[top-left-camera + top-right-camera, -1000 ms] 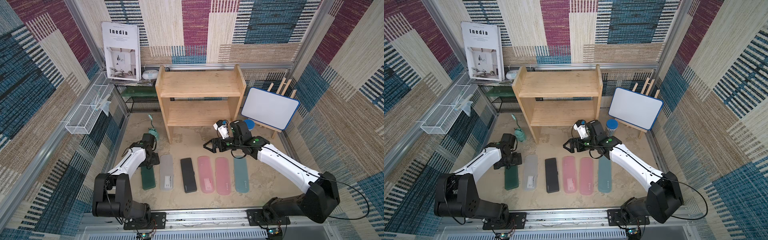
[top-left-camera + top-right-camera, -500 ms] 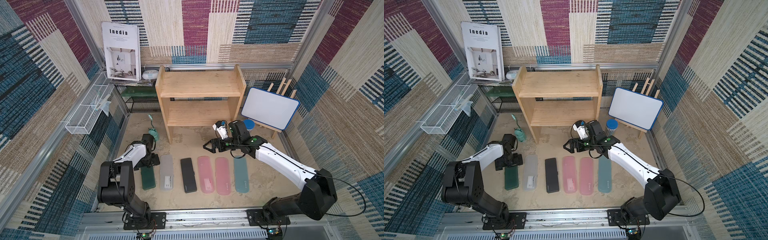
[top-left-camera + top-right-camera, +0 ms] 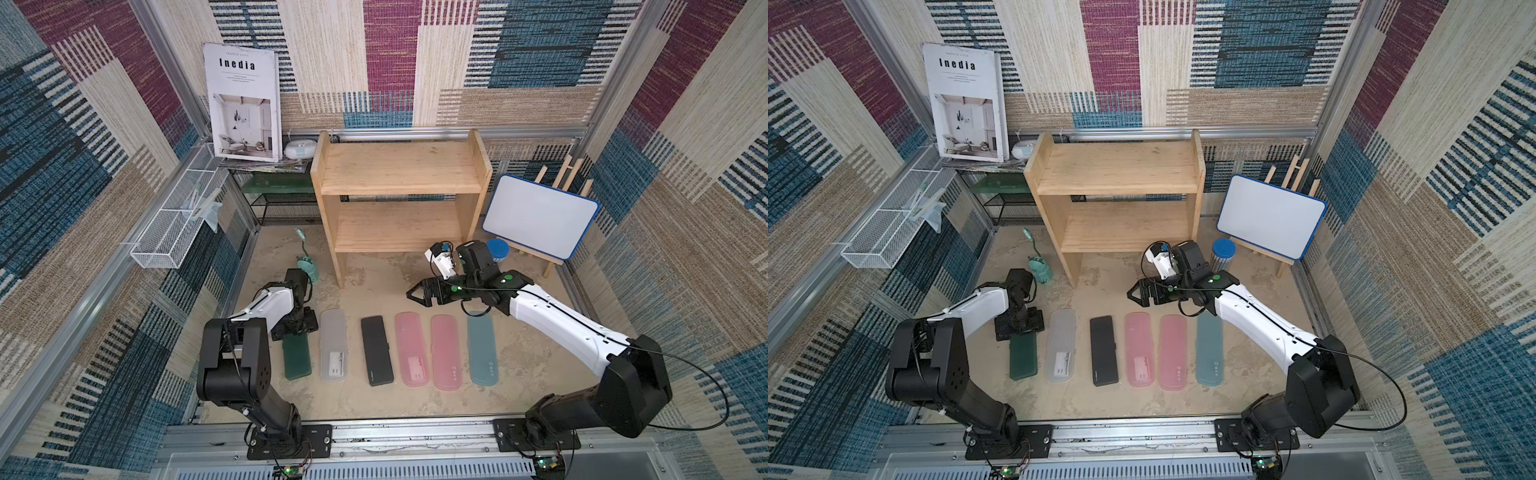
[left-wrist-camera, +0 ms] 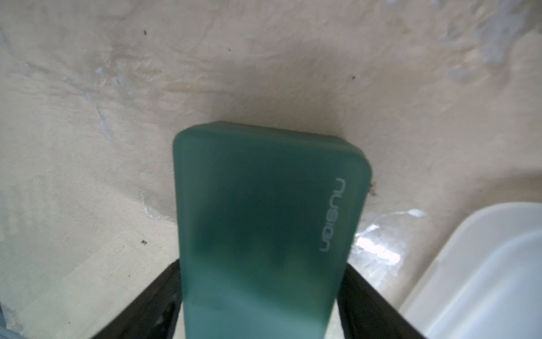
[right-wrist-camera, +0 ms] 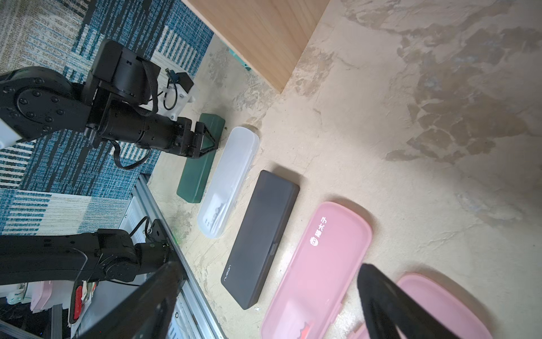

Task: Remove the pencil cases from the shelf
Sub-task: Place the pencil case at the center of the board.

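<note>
Left gripper (image 3: 297, 330) straddled far end of dark green case (image 3: 296, 359), leftmost on counter (image 3: 374, 291); clamped or loose, could not tell. Case long axis ran near-far. Right gripper (image 3: 417, 298) spread, farther off.

I see everything resting on a mottled beige floor (image 3: 374, 407). The shelf (image 3: 399, 166) stands on it at the back, on its plank sides. In front of it six cases lie flat in a row, long sides parallel and not touching. From my left they are the green case (image 3: 297, 361), white case (image 3: 333, 345), grey case (image 3: 376, 351), a pink case (image 3: 411, 349), another pink case (image 3: 445, 353) and the teal case (image 3: 483, 349). A blue-lidded jar (image 3: 498, 249) stands just right of the shelf, beside an easel (image 3: 540, 216). A small teal figure (image 3: 307, 266) stands by the shelf's left foot, and a black rack (image 3: 286, 208) stands behind it.
</note>
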You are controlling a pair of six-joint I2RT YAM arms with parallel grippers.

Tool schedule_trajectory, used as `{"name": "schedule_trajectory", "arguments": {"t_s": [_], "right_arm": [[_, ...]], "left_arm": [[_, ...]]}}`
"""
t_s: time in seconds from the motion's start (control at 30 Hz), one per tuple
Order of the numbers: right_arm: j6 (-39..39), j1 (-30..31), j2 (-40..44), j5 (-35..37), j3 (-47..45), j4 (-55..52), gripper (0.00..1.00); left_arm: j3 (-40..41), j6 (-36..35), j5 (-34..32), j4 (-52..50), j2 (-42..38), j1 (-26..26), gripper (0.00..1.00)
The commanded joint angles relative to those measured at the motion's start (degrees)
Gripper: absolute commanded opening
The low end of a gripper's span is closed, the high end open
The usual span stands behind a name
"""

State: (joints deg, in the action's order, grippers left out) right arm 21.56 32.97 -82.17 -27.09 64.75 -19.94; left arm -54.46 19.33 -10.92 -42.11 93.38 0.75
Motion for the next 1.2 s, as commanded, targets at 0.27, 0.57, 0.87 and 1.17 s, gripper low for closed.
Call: {"name": "schedule_trajectory", "arguments": {"t_s": [0.27,0.57,0.87,1.17], "right_arm": [[-0.52,-0.05,-0.15,-0.37,0.51,-0.26,0.99],[-0.77,-0.16,-0.44,-1.03,0.64,-0.64,0.99],[-0.51,-0.11,-0.15,-1.48,-0.02,-0.40,0.99],[-1.41,-0.37,0.29,0.03,0.54,-1.05,0.99]], "left_arm": [[-1.17,-3.48,0.64,0.59,-0.58,-1.53,0.75],[-3.64,-9.06,-0.55,-0.97,1.56,-3.47,0.76],[-3.16,-7.95,-3.05,-2.53,3.53,-5.37,0.81],[-3.29,-6.65,-3.37,0.61,-2.96,-5.50,1.00]]}}
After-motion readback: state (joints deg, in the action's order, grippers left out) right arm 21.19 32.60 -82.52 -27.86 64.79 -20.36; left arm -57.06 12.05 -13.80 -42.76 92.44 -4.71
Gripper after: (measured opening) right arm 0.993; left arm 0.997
